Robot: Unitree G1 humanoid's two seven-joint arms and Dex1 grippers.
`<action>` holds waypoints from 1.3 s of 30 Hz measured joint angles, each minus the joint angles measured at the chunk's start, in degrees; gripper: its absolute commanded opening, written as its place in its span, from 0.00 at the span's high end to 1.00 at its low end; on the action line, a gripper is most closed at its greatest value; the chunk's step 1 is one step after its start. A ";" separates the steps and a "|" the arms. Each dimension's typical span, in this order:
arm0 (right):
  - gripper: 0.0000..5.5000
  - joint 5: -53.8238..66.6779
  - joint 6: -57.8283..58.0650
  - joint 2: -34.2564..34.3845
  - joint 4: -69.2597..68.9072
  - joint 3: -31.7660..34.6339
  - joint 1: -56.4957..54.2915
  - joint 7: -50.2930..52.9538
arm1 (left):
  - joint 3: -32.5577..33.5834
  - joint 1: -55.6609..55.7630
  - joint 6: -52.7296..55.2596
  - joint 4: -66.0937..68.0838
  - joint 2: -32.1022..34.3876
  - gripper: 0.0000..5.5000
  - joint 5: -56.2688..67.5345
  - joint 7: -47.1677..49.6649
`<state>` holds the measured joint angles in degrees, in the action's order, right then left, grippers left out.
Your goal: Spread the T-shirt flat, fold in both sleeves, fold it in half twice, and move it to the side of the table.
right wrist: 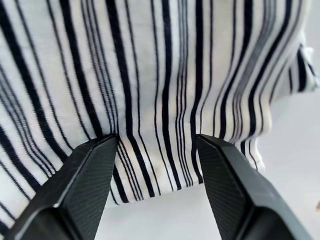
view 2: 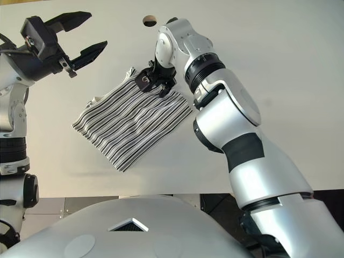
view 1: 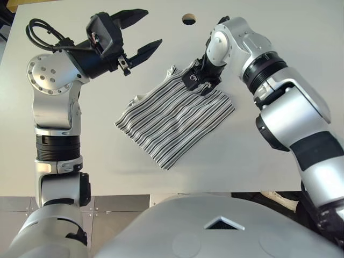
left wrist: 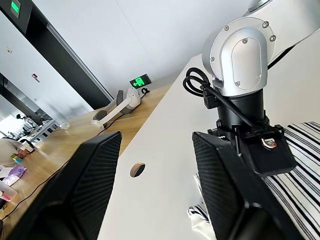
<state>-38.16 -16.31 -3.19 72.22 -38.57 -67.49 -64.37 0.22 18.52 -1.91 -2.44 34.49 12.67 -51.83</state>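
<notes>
I am judging this as the moving-aside step: right gripper [view 1: 200, 81], jaws spread, is sitting on the far edge of the folded T-shirt [view 1: 172, 121], needing to pinch; left gripper [view 1: 152, 28] is hovering, jaws spread

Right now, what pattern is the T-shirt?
The T-shirt has narrow black-and-white stripes, clearest in the right wrist view.

Item count: one striped T-shirt [view 1: 172, 121]; one white table [view 1: 231, 156]; one round hole [view 1: 188, 19] in the tabletop. Grippers: two, namely the left gripper [view 1: 152, 27] and the right gripper [right wrist: 157, 142], each fitted with two black fingers [left wrist: 95, 190], four in total. Green lit signs [left wrist: 138, 81] in the room behind: two.
</notes>
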 measured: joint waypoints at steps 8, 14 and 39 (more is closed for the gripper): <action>0.48 -4.29 9.25 4.19 2.56 -2.99 2.39 24.46 | -0.61 2.24 -0.63 1.88 -0.26 0.52 -0.04 -0.17; 0.48 -4.48 10.82 7.75 3.99 -2.56 5.30 40.29 | -0.49 2.29 -0.79 1.92 -0.15 0.52 -0.02 -0.25; 0.48 9.08 4.02 -20.19 -36.77 6.23 18.81 3.50 | -7.38 -2.42 -36.61 6.83 21.93 0.52 -21.87 -14.21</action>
<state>-29.07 -12.29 -23.38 35.46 -32.34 -48.68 -60.88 -7.17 16.10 -38.52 4.40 56.42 -9.20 -66.05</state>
